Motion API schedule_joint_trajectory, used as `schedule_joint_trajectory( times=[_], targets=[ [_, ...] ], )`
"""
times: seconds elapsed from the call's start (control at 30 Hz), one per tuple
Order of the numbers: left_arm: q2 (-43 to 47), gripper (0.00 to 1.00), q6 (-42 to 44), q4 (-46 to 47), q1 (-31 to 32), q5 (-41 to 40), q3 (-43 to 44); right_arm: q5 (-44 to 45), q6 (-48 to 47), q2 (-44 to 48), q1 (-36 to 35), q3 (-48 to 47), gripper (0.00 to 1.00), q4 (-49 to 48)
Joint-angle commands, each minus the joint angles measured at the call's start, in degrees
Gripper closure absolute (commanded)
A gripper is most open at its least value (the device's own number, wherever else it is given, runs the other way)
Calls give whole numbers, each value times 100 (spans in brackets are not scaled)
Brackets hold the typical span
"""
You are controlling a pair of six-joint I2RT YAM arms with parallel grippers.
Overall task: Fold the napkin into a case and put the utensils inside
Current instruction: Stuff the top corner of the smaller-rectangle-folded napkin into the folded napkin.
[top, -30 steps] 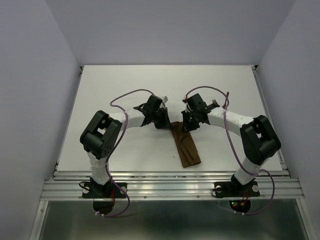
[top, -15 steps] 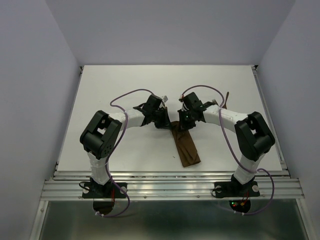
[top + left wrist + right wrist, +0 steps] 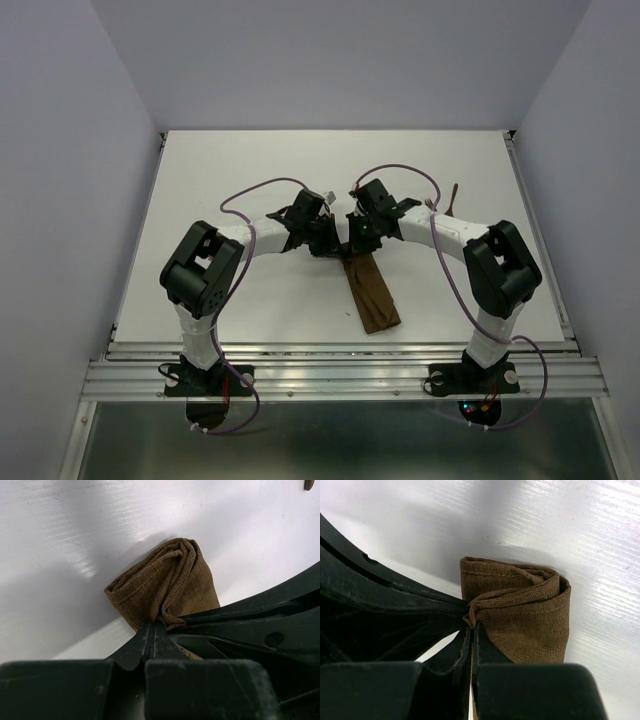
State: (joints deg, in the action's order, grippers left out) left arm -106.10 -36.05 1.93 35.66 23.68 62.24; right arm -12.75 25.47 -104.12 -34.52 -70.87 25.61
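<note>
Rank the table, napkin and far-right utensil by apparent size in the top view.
1. table
2. napkin, a folded strip
3. utensil, a thin sliver; fork or spoon unclear

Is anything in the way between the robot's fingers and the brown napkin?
No, nothing visible is in the way. The left fingers and the right fingers are both shut right on the far end of the napkin, pinching the cloth directly.
</note>
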Motion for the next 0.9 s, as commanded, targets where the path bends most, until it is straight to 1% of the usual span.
schedule_joint_trajectory(
  times=[0.0,0.13,0.37,0.7,0.77,0.87],
  targets=[
    [90,100,2,149,73,207,201,97,168,-187,-98,-287,99,-196],
    [116,100,-16,149,73,286,298,106,230,-284,-98,-199,99,-328],
    [169,100,-33,141,73,365,324,247,564,-355,-98,47,99,-916],
    [275,100,-16,132,73,453,219,607,608,-592,-98,-58,99,-996],
    [266,100,-7,132,73,462,210,677,757,-470,-98,55,99,-1188],
    [309,100,-7,105,73,462,166,704,950,-181,-98,292,99,-1742]
  ],
)
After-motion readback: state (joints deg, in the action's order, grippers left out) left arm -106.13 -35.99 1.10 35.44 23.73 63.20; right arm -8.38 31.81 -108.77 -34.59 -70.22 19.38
